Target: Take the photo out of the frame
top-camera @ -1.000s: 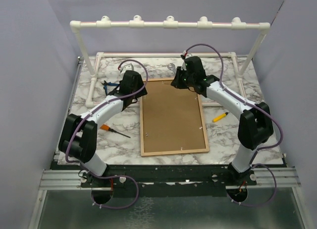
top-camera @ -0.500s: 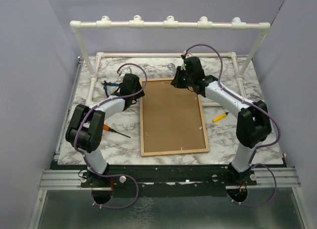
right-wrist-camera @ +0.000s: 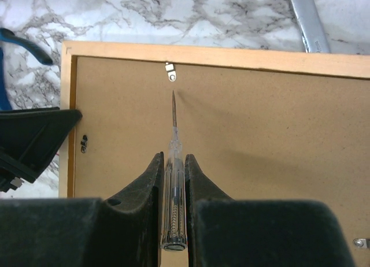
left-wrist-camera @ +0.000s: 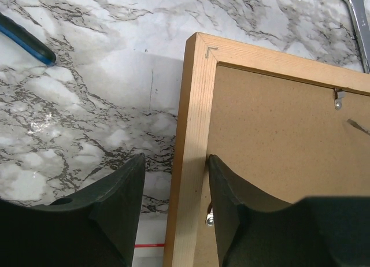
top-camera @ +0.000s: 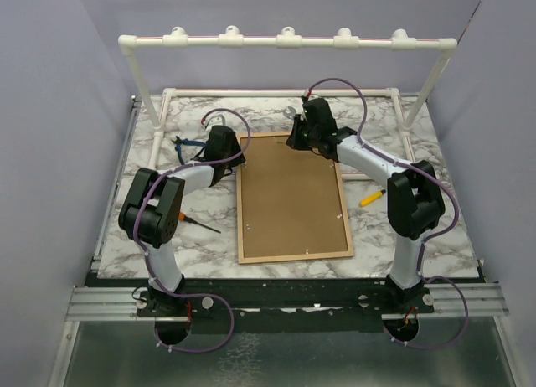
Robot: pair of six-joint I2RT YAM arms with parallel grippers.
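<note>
Both elbows have swung inward since a second ago, and the right wrist has edged left. On the marble counter [top-camera: 209,245] the frame [top-camera: 293,198] lies face down. Its plain brown fibreboard back faces up inside a narrow orange-brown wooden border, so the photo is hidden beneath and nothing is out yet. Near the far-left corner the left fingers [left-wrist-camera: 110,203] stand spread astride the left rail, not clamped. Farther on, the right fingers [right-wrist-camera: 141,189] pinch a clear-handled screwdriver [right-wrist-camera: 174,209], its tip aimed at a metal retaining clip [right-wrist-camera: 170,71] by the far rail. Clips likely still need turning before the backing lifts.
</note>
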